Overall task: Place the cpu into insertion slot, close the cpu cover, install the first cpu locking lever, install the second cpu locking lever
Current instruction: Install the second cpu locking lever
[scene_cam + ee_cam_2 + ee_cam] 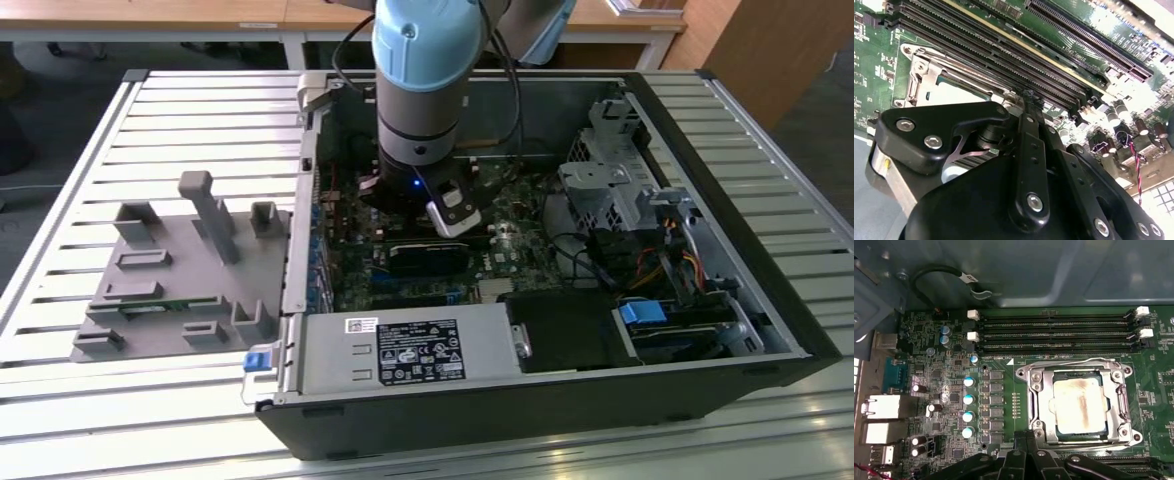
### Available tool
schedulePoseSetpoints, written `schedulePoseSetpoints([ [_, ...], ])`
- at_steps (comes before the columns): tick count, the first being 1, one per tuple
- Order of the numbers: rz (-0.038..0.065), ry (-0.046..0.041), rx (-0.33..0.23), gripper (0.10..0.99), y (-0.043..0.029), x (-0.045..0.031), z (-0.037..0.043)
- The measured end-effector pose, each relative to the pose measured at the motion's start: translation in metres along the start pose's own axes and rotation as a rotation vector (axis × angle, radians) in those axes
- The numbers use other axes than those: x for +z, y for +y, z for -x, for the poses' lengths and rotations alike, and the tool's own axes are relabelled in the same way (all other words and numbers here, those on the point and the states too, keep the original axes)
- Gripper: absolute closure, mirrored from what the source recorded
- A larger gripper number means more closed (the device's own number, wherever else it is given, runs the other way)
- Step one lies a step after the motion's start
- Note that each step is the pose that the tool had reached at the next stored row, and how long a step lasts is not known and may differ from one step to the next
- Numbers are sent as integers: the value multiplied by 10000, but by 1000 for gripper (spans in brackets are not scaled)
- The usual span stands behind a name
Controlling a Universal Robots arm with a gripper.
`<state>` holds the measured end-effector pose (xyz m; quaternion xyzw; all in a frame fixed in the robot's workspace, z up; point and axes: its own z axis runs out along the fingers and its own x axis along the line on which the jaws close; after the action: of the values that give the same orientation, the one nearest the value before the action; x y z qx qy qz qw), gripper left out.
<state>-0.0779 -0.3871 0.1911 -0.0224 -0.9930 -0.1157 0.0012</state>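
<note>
1. nearest the lens in both wrist views is my own black linkage. the gripper (1026,441) has its jaws closed on each other, with nothing between them.

2. the tips stand at one edge of the cpu cover (1037,405), just beside its frame. whether they touch metal, i cannot tell.

3. the cpu (1079,402) lies flat in the insertion slot (1117,375), its grey face stained down the middle. the slot sits on the green circuit board (1161,405), beside the long memory slots (1054,332). the cover lies down around the chip.

4. a thin wire lever (1079,360) runs along the cover's edge on the memory-slot side. whether it is hooked is not clear.

5. judgement: placing and covering are done; the step in hand is lever work. it calls for closed tips bearing on the wire alone, clear of the chip face.

6. in the exterior view the arm (420,80) reaches down into the open computer case (534,420).
</note>
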Motion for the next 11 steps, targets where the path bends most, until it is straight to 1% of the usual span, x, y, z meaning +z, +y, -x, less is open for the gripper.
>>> schedulePoseSetpoints([
  [3, 13, -12, -5, 980, 3, -4, -6],
  [11, 7, -8, -5, 980, 22, -86, -11],
])
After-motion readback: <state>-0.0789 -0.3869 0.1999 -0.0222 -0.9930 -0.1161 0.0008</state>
